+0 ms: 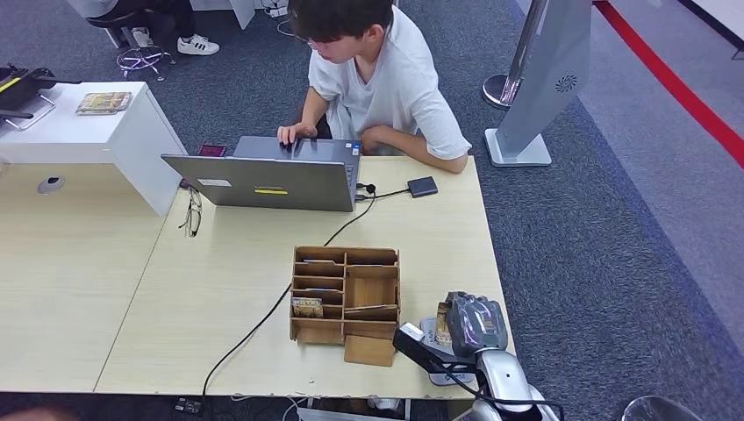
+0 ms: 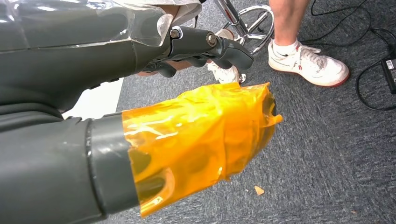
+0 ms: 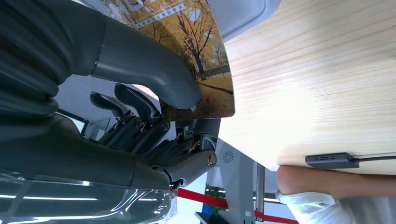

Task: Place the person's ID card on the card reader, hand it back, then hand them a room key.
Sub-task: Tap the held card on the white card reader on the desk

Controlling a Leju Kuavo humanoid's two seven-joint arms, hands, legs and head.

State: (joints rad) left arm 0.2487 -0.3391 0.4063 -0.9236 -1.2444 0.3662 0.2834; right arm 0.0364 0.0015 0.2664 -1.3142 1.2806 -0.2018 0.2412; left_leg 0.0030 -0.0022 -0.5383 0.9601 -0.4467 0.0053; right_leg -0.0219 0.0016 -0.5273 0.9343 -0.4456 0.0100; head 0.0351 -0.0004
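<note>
My right hand (image 1: pixel 476 324) is at the table's near right corner, holding a card (image 1: pixel 443 326) printed with yellow autumn trees. In the right wrist view the card (image 3: pixel 196 51) is pinched between the thick thumb (image 3: pixel 140 65) and the darker fingers. It sits on or just above the grey card reader (image 3: pixel 238 14); I cannot tell whether they touch. The card reader (image 1: pixel 428 333) lies under the hand. My left hand (image 2: pixel 196 135), its thumb wrapped in orange tape, hangs over the carpet and holds nothing. The person (image 1: pixel 377 79) sits at the far side.
A wooden organiser (image 1: pixel 345 303) with cards in its slots stands just left of the reader. The person types on a grey laptop (image 1: pixel 272 180). A black cable (image 1: pixel 263 320) crosses the table (image 1: pixel 219 281), and a small dark adapter (image 1: pixel 422 186) lies near the person's arm.
</note>
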